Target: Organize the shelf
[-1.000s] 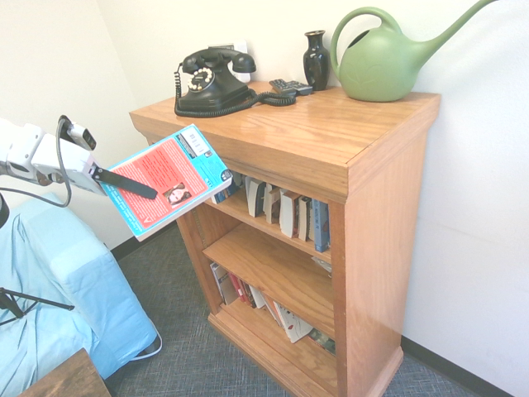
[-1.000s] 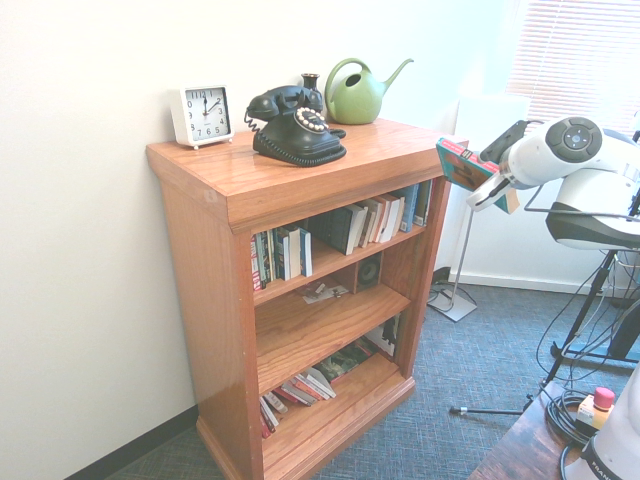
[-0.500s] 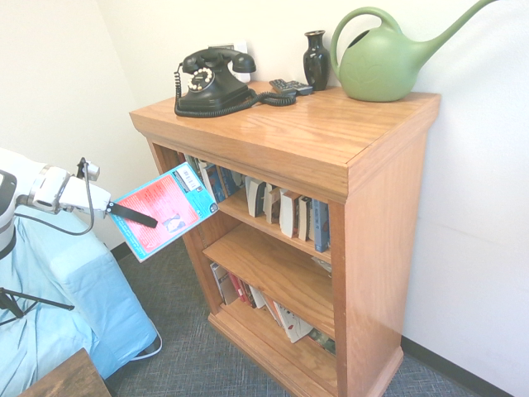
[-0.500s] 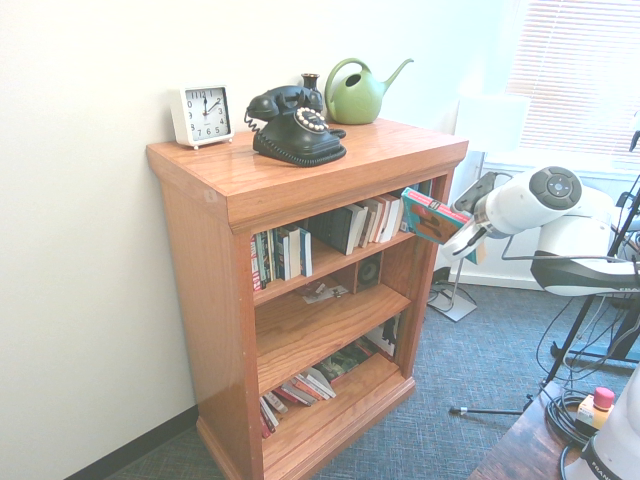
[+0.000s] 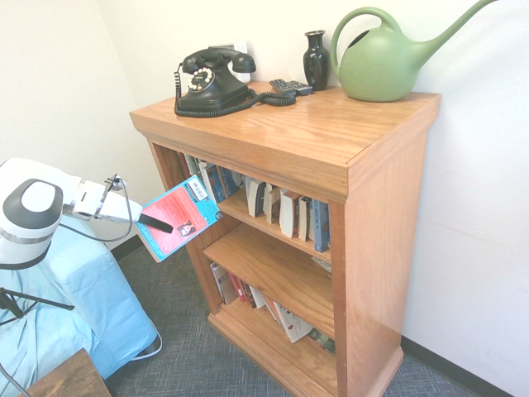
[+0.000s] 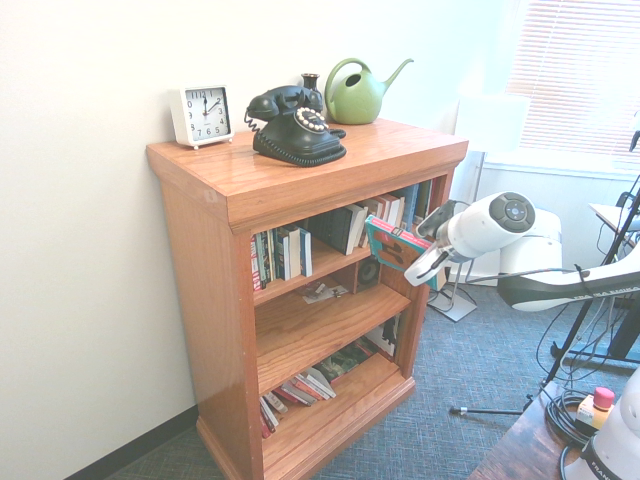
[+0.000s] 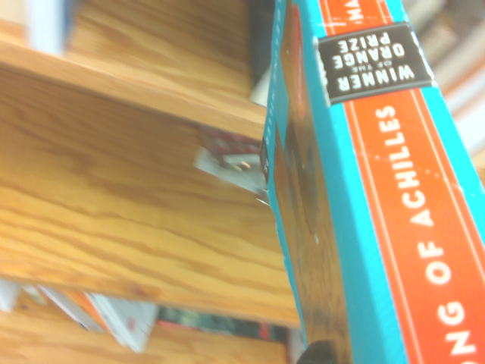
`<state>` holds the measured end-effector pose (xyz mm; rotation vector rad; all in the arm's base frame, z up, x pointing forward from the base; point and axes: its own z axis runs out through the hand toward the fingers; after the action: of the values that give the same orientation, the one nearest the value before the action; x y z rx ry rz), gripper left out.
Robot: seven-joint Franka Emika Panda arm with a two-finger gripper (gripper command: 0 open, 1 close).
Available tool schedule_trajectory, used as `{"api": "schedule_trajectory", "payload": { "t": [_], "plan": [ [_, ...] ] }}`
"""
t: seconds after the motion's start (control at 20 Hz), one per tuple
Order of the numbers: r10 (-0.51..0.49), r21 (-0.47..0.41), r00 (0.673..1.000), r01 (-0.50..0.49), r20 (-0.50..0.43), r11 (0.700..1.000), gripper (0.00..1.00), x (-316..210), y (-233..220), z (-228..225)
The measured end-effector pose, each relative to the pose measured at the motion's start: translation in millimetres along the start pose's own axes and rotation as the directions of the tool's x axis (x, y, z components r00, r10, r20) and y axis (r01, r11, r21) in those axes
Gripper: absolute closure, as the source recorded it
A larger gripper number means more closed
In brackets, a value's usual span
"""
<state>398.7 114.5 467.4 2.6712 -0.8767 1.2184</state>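
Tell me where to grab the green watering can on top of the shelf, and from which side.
Take the watering can by the arched loop handle over its body, coming from above. The loop stands clear of the round body, so the tool could close across it. Its long spout angles away, so keep off that side.

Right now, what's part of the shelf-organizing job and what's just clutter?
Job:
- shelf
- teal-and-red book held in the claw
- rows of books on the tiers

Lying about:
- black phone
- dark vase
- green watering can
- white clock
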Motion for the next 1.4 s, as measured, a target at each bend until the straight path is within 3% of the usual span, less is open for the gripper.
{"api": "schedule_trajectory", "payload": {
  "t": [0.45,0.7,1.05,1.4],
  "plan": [
    [0.017,0.083,0.999,-0.021,0.052,0.996,1.0,4,-38,38],
    [0.031,0.081,0.993,-0.041,0.112,0.996,1.0,1,-50,76],
    [0.049,0.106,0.982,-0.069,0.183,0.992,1.0,14,-74,92],
    [0.032,0.13,0.993,-0.047,0.116,0.99,1.0,30,-93,76]
  ]
}}
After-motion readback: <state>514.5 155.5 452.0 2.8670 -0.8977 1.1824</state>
